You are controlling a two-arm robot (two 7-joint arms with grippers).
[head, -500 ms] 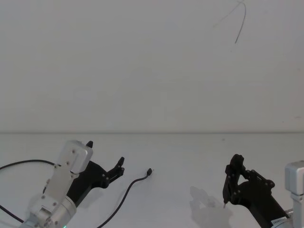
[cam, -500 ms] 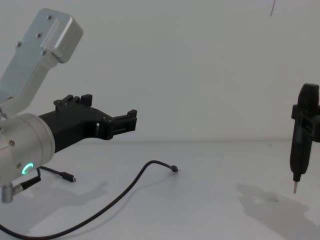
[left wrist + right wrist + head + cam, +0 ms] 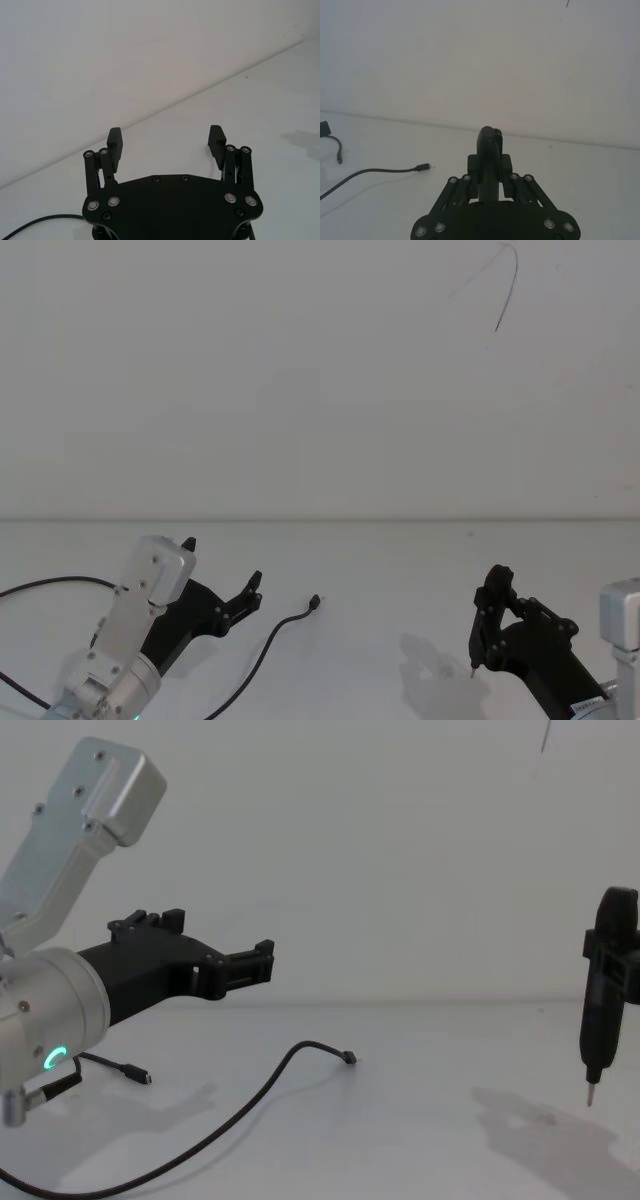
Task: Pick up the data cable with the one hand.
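L gripper (image 3: 222, 562) up off table (image 3: 400, 560) at L, fingers spread wide, empty. Cable (image 3: 270, 640) flat on table, below & just R of it, untouched; one plug near centre, other under gripper. R gripper (image 3: 490, 167) at R, clamped on pen tool (image 3: 597, 1020), tip down.

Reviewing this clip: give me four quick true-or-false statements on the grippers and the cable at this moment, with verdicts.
1. The left gripper is open. True.
2. The left gripper holds the cable. False: the cable lies loose on the table, below the gripper.
3. The right gripper is shut on a pen-shaped tool. True.
4. The cable's plug lies right under the tool. False: it lies well over toward the left gripper.
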